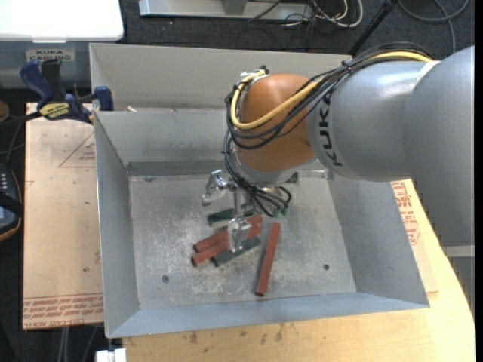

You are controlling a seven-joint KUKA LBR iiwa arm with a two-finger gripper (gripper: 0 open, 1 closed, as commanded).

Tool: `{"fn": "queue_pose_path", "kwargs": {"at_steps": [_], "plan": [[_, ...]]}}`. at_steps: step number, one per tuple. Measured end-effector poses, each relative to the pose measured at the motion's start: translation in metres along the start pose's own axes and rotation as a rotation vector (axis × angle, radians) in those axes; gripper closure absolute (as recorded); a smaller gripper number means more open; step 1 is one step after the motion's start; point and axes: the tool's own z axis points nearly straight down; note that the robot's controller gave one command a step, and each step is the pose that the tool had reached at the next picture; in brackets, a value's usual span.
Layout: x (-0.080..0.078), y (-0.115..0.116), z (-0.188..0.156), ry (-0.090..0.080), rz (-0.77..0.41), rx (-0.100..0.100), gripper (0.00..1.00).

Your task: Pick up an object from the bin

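My gripper [240, 236] reaches down into the middle of the bin, its metal fingertips [235, 240] standing in a small cluster of flat blocks. A red-brown block [210, 244] lies just left of the tips. A dark green block [235, 253] lies under and just in front of them. Another dark green piece [222, 216] sits just behind, beside the fingers. A long red-brown bar [267, 259] stretches to the right of the gripper towards the front. I cannot see whether anything is caught between the fingers.
The orange dome and cables on the wrist hang over the back middle of the bin and hide what lies under them. The big grey arm comes in from the right above the bin's right wall.
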Motion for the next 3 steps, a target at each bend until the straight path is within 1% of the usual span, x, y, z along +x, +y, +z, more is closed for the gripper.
{"fn": "queue_pose_path", "kwargs": {"at_steps": [1, 2, 3], "plan": [[-0.0149, -0.0019, 0.0336, -0.006, -0.281, 0.002, 0.00], [-0.0129, -0.0077, 0.0412, -0.020, -0.191, 0.001, 1.00], [-0.0129, -0.0077, 0.0412, -0.020, -0.191, 0.001, 1.00]]}}
